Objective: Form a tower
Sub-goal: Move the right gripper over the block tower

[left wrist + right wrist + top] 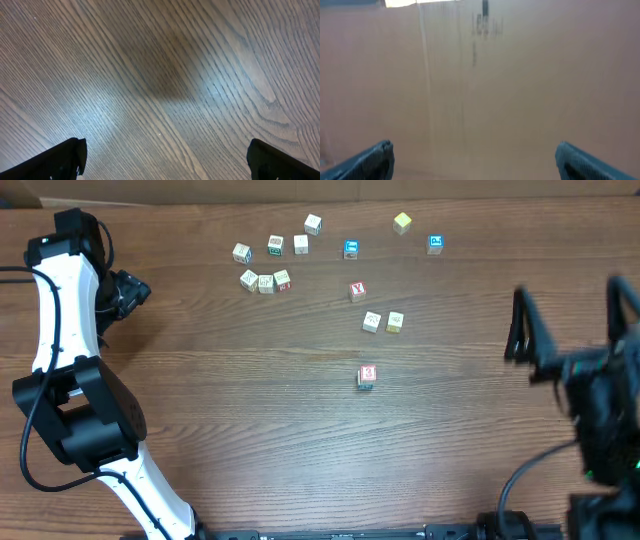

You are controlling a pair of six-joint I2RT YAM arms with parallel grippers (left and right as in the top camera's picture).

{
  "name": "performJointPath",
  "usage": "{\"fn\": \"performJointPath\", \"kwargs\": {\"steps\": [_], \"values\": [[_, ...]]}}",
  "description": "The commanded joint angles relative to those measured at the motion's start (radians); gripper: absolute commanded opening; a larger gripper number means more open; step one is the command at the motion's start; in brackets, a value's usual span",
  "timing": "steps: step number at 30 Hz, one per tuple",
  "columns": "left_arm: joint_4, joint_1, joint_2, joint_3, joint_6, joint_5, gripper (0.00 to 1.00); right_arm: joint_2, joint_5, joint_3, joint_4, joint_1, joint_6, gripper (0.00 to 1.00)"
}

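Overhead, the tower (367, 376) stood alone mid-table, well apart from the left gripper (165, 157) and right gripper (475, 157), both gaping wide and empty, so stacking looked between placements to me, the next move needing a loose cube (372, 321) fetched from the scatter beyond it

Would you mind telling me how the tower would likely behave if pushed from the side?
The tower appears to be loose cubes on a one-cube base, so it would probably topple or shear. Its flat-faced blocks look rigid, so they should slide rather than roll on the table.
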State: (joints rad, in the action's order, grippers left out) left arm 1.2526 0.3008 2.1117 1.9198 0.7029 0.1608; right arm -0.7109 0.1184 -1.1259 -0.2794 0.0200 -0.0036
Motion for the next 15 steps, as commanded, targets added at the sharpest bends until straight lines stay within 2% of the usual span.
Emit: {"fn": "performJointPath", "kwargs": {"steps": [1, 9, 13, 15], "values": [[-0.001, -0.005, 0.003, 0.013, -0.008, -0.001, 1.00, -0.178, 0.041, -0.304, -0.190, -0.003, -0.003, 1.00], [-0.001, -0.005, 0.003, 0.013, -0.008, -0.001, 0.99, -0.639, 0.040, -1.041, -0.830, -0.004, 0.000, 1.00], [-0.001, -0.005, 0.003, 0.013, -0.008, -0.001, 1.00, -0.830, 0.041, -1.278, -1.072, -0.003, 0.000, 1.00], [-0.001, -0.005, 0.003, 0.013, -0.008, -0.001, 0.99, -0.918, 0.041, -1.319, -1.176, -0.003, 0.000, 1.00]]}}
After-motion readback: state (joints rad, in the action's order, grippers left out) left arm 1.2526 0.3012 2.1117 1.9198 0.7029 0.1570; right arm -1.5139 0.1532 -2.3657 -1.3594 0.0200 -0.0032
